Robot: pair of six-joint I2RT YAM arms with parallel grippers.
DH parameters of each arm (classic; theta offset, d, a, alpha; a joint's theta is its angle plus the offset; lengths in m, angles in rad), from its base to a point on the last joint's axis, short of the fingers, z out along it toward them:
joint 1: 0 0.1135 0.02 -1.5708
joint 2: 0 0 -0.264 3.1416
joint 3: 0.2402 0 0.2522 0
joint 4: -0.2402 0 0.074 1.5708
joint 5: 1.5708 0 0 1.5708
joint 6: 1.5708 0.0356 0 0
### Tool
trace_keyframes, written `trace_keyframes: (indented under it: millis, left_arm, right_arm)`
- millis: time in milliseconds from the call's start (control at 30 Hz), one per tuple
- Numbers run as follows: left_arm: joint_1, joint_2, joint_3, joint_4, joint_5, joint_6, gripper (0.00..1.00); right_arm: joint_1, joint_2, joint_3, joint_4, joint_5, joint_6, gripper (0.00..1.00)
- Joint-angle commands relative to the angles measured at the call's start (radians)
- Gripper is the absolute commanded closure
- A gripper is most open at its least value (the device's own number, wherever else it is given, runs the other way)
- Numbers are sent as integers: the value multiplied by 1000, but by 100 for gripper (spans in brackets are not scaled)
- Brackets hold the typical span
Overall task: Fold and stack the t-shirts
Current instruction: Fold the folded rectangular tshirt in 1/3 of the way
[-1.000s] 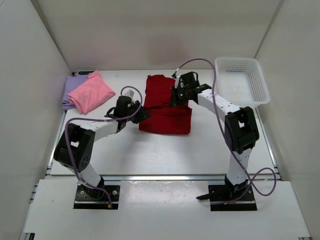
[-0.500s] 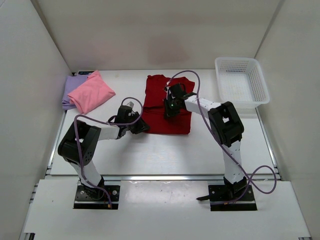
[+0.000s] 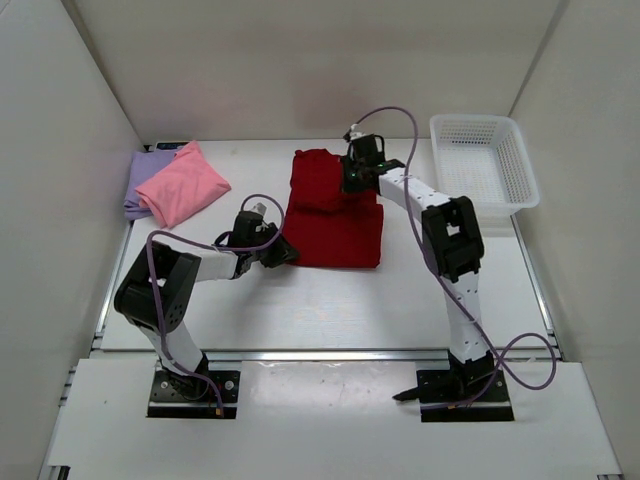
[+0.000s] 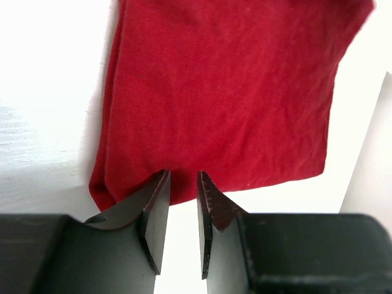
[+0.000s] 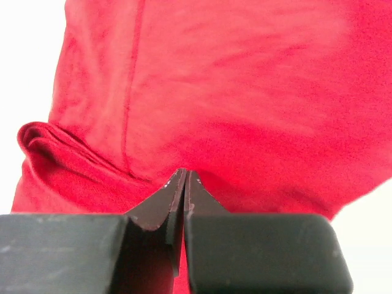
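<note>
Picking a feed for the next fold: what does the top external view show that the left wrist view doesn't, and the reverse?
Only the top external: the pink t-shirt lying on the lavender t-shirt at far left, the white basket at far right, and the right arm reaching to the far end of the dark red t-shirt. Only the left wrist: the left fingers parted by a narrow gap, tips at the shirt's edge. Both: the dark red t-shirt.

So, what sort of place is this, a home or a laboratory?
Probably a laboratory test cell: plain white walls enclose a white table, two robot arms are bolted at its edge, and the props are a dark red fabric t-shirt and a white plastic lattice basket.
</note>
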Motion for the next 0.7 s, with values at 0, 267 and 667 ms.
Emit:
trace_keyframes:
  millis: [0,267,667]
  left_arm:
    - [4,-71,17,-10,-6,1,65]
    - [47,-103,20,-30,9,4,65]
    - [99,-181,-49,-137,-28,76,50]
  right_arm:
    - [-18,-198,-85,44,-26,6,100]
    - [14,-314,-469,203,-209,73,100]
    - [-142,24,-134,167,-529,207,100]
